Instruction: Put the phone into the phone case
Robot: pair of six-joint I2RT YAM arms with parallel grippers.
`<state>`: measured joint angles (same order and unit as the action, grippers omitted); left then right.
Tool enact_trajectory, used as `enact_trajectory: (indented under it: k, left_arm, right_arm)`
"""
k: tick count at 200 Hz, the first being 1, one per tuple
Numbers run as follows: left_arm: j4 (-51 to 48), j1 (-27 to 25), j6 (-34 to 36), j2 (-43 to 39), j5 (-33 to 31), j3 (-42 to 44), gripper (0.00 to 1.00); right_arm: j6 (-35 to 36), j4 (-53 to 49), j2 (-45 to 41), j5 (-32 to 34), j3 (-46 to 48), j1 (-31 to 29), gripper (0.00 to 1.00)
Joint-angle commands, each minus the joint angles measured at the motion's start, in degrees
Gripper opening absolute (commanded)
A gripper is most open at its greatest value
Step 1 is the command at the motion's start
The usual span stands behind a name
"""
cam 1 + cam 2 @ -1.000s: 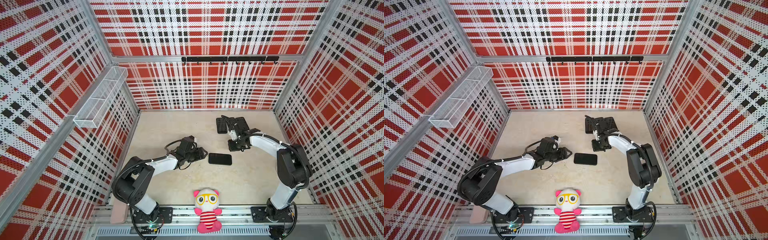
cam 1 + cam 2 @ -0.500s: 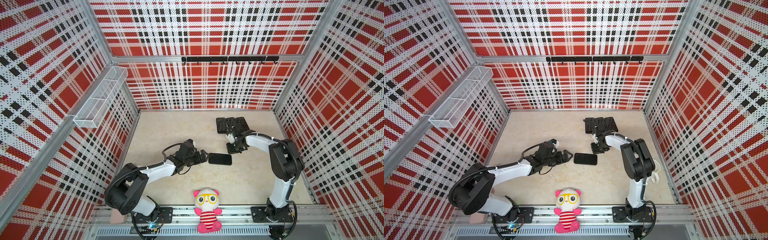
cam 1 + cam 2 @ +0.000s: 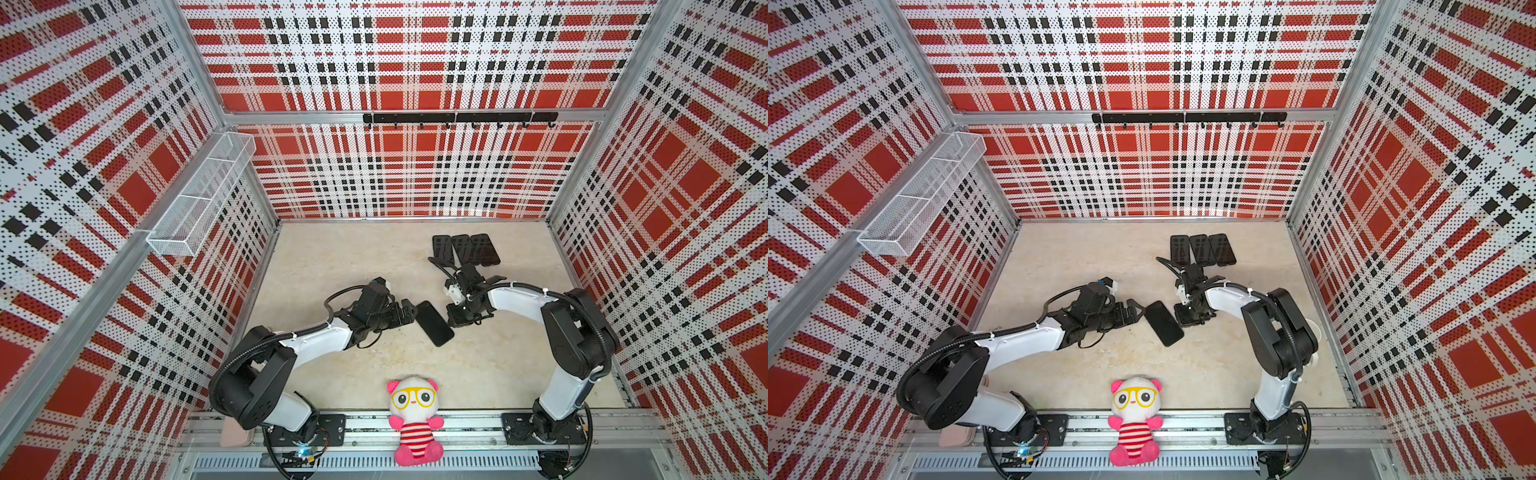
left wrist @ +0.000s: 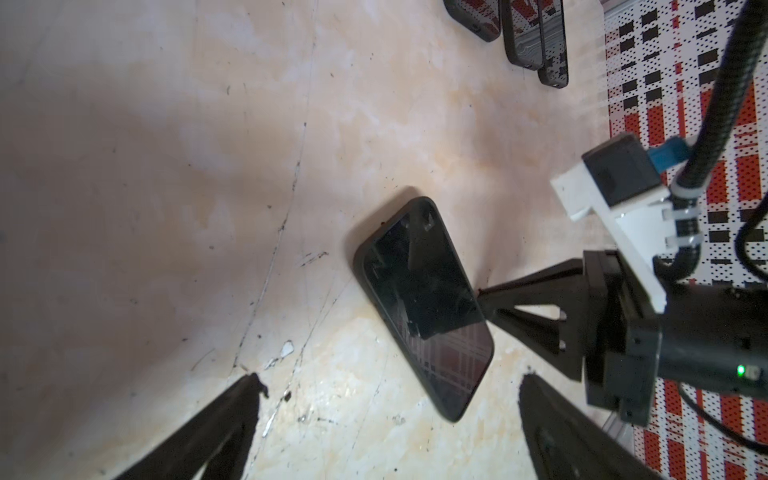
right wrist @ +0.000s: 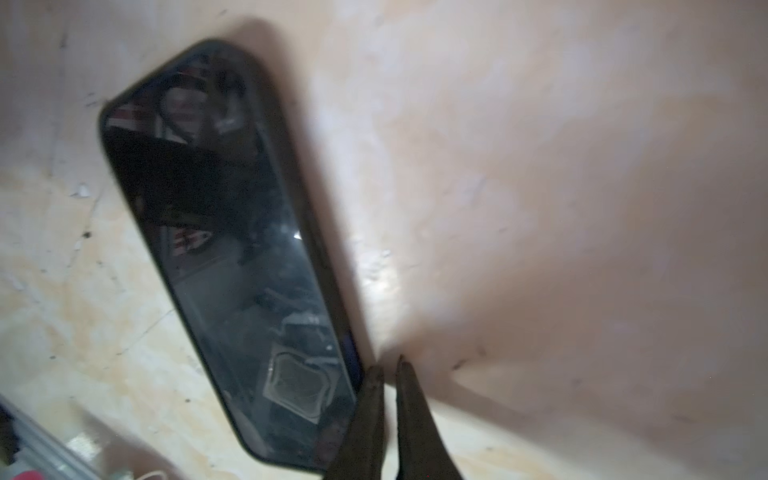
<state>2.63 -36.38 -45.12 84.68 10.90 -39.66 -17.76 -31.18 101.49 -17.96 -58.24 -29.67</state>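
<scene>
My left gripper (image 3: 1137, 314) sits spread wide by the glossy black rectangular phone (image 5: 232, 249); my right gripper (image 5: 388, 366), jaws nearly pressed together, touches its edge.

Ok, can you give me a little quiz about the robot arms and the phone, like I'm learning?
1. True or false: the phone lies flat on the table, gripped by nothing.
2. The left gripper and the right gripper sit either side of the phone. Whose jaws are wide open? A left, B right.
3. Count the dark slabs lying in a row at the table's far end.
Key: 1 true; 2 A; 3 three.
</scene>
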Motion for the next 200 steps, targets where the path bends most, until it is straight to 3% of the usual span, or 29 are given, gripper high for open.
enact_trajectory:
  k: [1, 21, 57, 79, 101, 125, 200]
  left_arm:
    - [-3.1, -0.5, 2.4, 0.2, -2.3, -2.4, 0.98]
    - [-4.5, -0.6, 3.0, 0.5, -2.8, -2.9, 0.98]
    - [-11.0, -2.5, 5.9, 1.2, -6.4, -6.3, 0.98]
    - [-18.3, -5.3, 9.2, 4.3, -10.1, -11.9, 0.98]
    - [-26.1, -8.4, 11.9, 9.3, -13.0, -18.6, 0.98]
    - [-32.0, -11.2, 13.1, 14.9, -14.8, -24.5, 0.98]
    - [-35.4, -13.8, 14.7, 24.7, -14.0, -31.3, 0.98]
  right_arm:
    - [-8.0, 6.9, -0.7, -6.7, 2.5, -2.7, 0.13]
    - [-9.7, 10.0, -0.9, -7.0, 2.5, -3.4, 0.14]
    - [-7.5, 6.0, -8.2, 4.8, 2.0, -0.8, 0.21]
    - [-6.6, 6.1, -14.2, 7.5, 3.5, 2.7, 0.38]
    - [-4.6, 3.9, -16.9, 10.0, 3.4, 4.7, 0.68]
    - [-3.6, 2.6, -17.8, 12.1, 3.8, 5.4, 0.85]
    - [-1.8, 3.4, -17.8, 11.6, 6.2, 6.3, 0.9]
